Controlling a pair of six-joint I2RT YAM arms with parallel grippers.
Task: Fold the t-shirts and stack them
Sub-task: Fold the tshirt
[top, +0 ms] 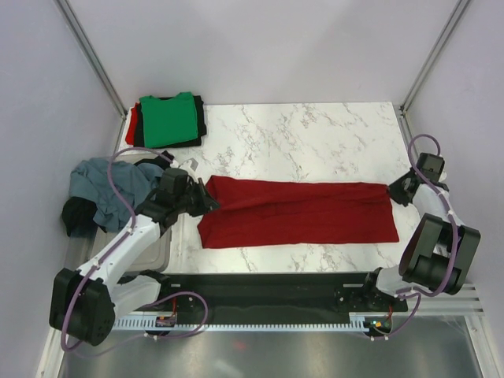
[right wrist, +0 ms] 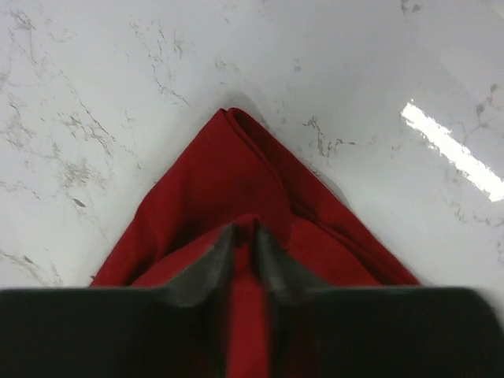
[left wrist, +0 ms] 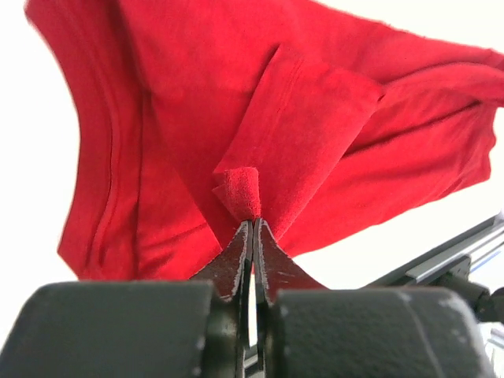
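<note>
The dark red t-shirt lies folded into a long band across the marble table. My left gripper is shut on the band's left end; in the left wrist view a small tuft of red cloth sticks out past the closed jaws. My right gripper is slightly open at the right end; in the right wrist view a ridge of red cloth sits between the fingers. A folded stack with the bright green t-shirt on top, over black and red ones, lies at the back left.
A clear plastic tub stands at the left edge, with a crumpled grey-blue t-shirt and a black one draped over it. A black rail runs along the near edge. Grey walls close in the sides and back.
</note>
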